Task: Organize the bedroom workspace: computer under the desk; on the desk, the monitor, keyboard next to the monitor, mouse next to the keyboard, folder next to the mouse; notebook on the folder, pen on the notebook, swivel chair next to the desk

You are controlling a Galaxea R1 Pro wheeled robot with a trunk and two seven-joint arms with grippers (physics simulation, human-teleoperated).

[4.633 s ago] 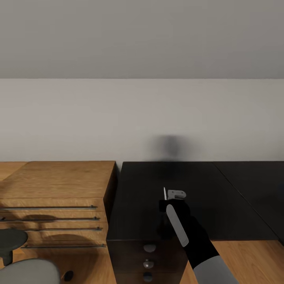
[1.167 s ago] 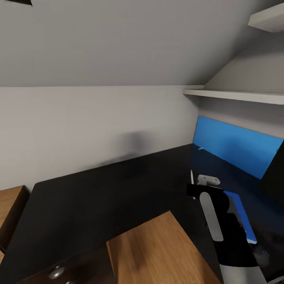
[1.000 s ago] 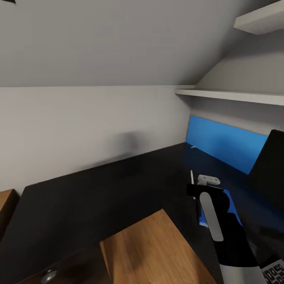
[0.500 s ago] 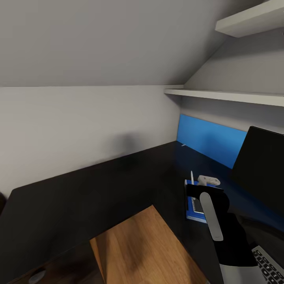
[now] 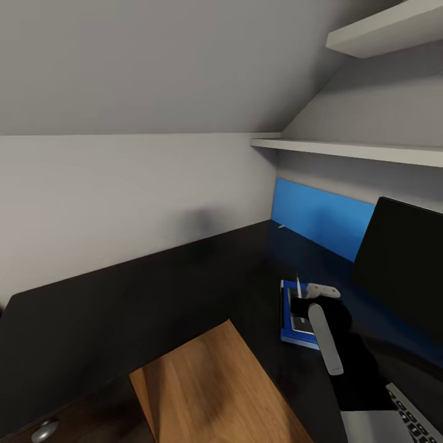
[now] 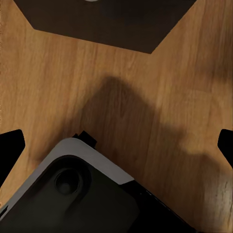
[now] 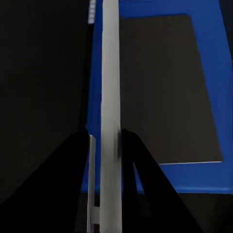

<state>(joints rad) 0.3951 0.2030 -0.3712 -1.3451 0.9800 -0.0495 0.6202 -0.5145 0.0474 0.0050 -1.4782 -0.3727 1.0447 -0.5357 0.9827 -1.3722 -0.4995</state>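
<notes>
1. View has swung right since a few seconds back: the wooden drawer unit is gone, and the folder (image 5: 287, 314), monitor (image 5: 403, 258) and keyboard (image 5: 418, 418) have come in. That's camera/base motion, not the things moving.
2. Your right gripper (image 5: 306, 294) has its fingers clamped on the pen (image 7: 110, 111), which lies about level between them in the head view. It now hangs over the folder; half a second ago it was already there.
3. Blue folder lies flat on the dark surface (image 5: 154, 289), with a dark slab on top, which I judge to be the notebook (image 7: 165, 87). Right wrist view looks past the pen straight at that stack.
4. My read: folder and notebook are stacked, and the pen drop is the step in hand. You need to lower, keep the pen flat, then open the fingers.
5. Left gripper: its two dark finger tips sit at opposite edges of the left wrist view, so it's wide open and holding nothing. It hangs above wood floor (image 6: 145, 87) near the robot's base (image 6: 73, 189).
6. Around: monitor just beside the folder, blue panel (image 5: 320, 215) behind, shelf (image 5: 351, 147) above. Nothing sits between pen and stack.
7. Risk: the pen is round and may roll off the notebook if dropped from height.
</notes>
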